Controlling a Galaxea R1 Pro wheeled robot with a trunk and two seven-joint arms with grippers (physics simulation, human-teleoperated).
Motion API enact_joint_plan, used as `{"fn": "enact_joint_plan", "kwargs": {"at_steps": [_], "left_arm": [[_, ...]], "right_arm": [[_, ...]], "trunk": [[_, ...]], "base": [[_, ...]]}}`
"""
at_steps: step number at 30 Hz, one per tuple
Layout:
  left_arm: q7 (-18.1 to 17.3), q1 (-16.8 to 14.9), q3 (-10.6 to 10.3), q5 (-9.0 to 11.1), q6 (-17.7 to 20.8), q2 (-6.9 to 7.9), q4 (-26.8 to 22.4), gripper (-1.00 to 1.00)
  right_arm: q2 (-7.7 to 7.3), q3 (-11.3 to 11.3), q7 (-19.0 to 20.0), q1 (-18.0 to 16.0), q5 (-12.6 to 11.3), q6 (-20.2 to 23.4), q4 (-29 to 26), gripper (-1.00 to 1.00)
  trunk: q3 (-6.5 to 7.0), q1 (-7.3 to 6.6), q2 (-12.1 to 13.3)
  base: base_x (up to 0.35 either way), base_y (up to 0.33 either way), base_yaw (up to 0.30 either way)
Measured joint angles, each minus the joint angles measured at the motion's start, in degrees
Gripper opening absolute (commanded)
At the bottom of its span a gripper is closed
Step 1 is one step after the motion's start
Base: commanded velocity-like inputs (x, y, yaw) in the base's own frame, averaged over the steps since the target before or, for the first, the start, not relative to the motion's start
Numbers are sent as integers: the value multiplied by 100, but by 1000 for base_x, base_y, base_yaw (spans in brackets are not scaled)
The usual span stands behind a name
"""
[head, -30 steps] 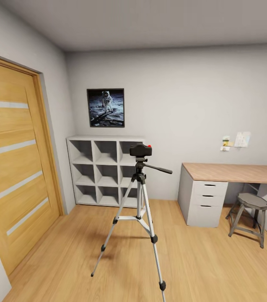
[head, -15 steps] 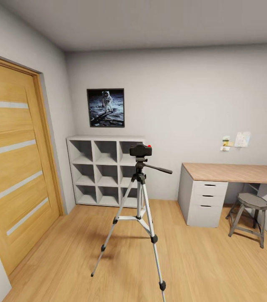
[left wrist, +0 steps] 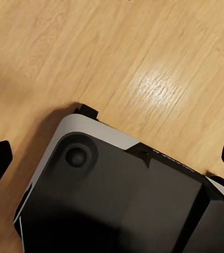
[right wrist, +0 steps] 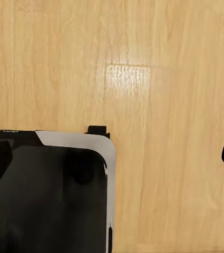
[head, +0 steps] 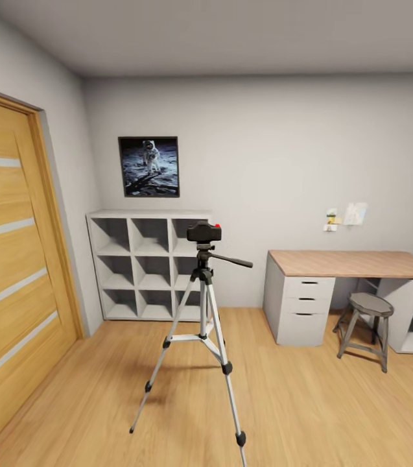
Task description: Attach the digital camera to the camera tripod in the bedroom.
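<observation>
In the bedroom (head: pixel 310 162), the digital camera (head: pixel 203 231) tops the camera tripod (head: pixel 201 324), far from both wide-open, empty claws.

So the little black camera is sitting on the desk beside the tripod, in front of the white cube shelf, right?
Not quite. In the head view the digital camera sits on top of the camera tripod, not on the desk. The rest holds: the tripod stands in front of the white cube shelf.
</observation>
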Motion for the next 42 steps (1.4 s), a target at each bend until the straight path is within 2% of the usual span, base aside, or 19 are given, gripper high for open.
{"fn": "enact_joint_plan", "kwargs": {"at_steps": [11, 22, 42], "left_arm": [[0, 0, 20, 0, 0, 11, 0, 100], [0, 0, 8, 0, -1, 12, 0, 100], [-1, 1, 8, 1, -1, 10, 0, 100]], "right_arm": [[0, 0, 0, 0, 0, -12, 0, 100], [-1, 0, 0, 0, 0, -24, 0, 100], [6, 35, 9, -1, 59, -3, 0, 100]], "trunk": [[0, 0, 0], [-32, 0, 0], [-61, 0, 0]], "base": [[0, 0, -231], [0, 0, -132], [0, 0, -18]]}}
